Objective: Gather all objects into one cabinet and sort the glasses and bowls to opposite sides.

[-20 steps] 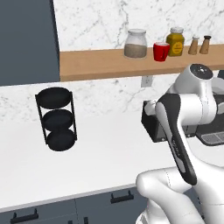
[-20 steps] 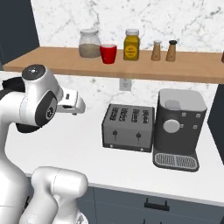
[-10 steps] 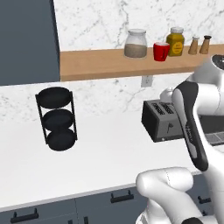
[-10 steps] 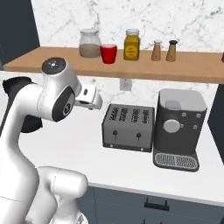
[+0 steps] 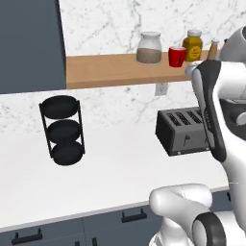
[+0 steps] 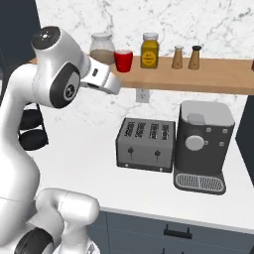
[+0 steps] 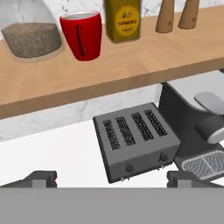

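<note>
Red mug point(image 7: 81, 34) glossy; shelf point(image 7: 131, 65) tan wood; toaster point(image 7: 136, 140) grey; rack point(image 5: 62, 129) blk.

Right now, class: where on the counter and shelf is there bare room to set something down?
The counter is bare between the black rack and toaster. The shelf is bare left of the jar. From jar to red mug, yellow jar and shakers, it is crowded.

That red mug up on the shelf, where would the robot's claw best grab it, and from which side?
Probably across the round body of the red mug, coming in level from the open front edge of the wooden shelf. It stands upright, with the glass jar and yellow jar close on either side, so a frontal or top approach looks safest. The gripper is open.
</note>
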